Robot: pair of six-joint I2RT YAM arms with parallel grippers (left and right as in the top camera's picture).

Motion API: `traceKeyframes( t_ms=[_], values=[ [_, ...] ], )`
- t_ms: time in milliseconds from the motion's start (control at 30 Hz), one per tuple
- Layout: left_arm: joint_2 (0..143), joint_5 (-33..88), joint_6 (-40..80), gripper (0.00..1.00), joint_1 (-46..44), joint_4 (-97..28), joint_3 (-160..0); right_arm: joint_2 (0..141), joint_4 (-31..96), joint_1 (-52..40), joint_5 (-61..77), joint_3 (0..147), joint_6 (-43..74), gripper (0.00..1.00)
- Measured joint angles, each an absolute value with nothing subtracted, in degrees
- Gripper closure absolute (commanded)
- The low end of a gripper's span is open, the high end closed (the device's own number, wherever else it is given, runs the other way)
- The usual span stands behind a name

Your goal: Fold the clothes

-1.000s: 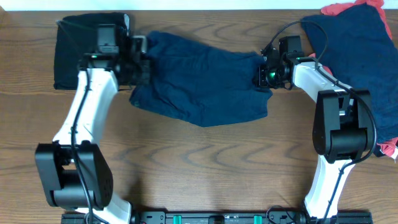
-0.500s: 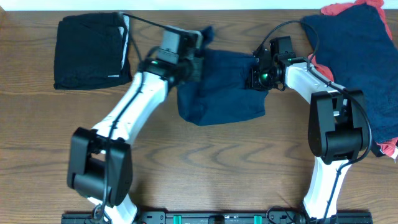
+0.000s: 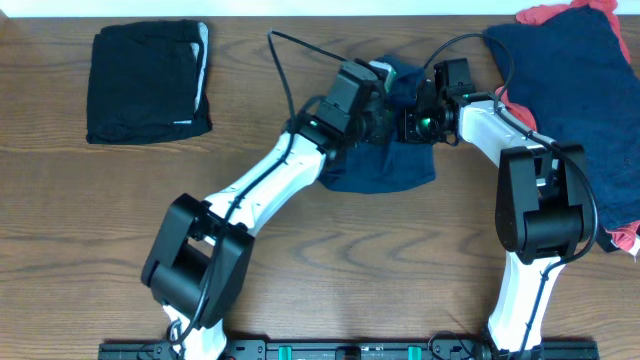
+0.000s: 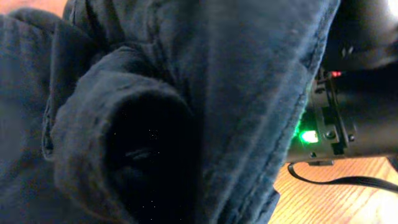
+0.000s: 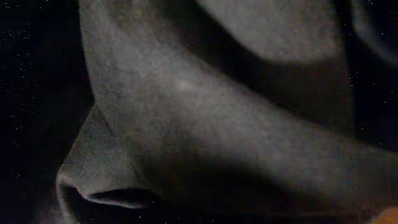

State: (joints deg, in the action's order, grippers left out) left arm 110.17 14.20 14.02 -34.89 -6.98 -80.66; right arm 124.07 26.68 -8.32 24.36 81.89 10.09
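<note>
1. From overhead, you see the navy garment (image 3: 385, 170) bunched at the middle of the table (image 3: 300, 260). The left gripper (image 3: 383, 100) lies across its top edge and the right gripper (image 3: 411, 122) is at its right edge, the two close together.
2. Your left wrist view adds navy folds and seams pressed up to the lens. A green light (image 4: 306, 136) glows on the right arm's black housing just beside the cloth.
3. Your right wrist view gives only dark cloth.
4. Fabric hides both sets of fingers. The left gripper is closed, but you cannot tell whether the right gripper is clamped or released.
5. Only overhead shows the folded black garment (image 3: 145, 80) with pale trim at far left. It also shows the navy pile (image 3: 580, 90) with a coral-red piece (image 3: 545, 14) at far right, all on brown wood grain.
</note>
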Motion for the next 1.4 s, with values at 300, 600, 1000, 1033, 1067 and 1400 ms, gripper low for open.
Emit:
traceKeyframes(
  t_ms=[300,600,1000,1033,1067,1400],
  values=[
    [112.2,13.5,14.9,0.94,-35.2,-6.8,-80.7,124.0,33.9,-7.1,27.3,84.3,10.1,0.99],
    [112.2,11.6,15.0,0.92,-35.2,-5.4,-80.7,110.3,39.4,3.5,29.6,93.5,10.3,0.99],
    [112.2,13.5,15.2,0.02,-36.1,-2.5,-80.7,103.7,43.4,8.1,30.0,95.0,10.1,0.98],
    [112.2,13.7,15.2,0.02,-36.1,-2.5,-80.7,103.9,43.6,8.1,30.0,94.8,10.1,0.98],
    [112.2,13.9,15.2,0.02,-36.2,-2.5,-80.7,104.0,43.9,8.1,30.0,94.8,10.1,0.98],
    [107.6,15.7,15.2,0.02,-34.4,-7.6,-80.7,104.0,45.9,8.1,29.8,94.2,9.6,0.94]
  ],
)
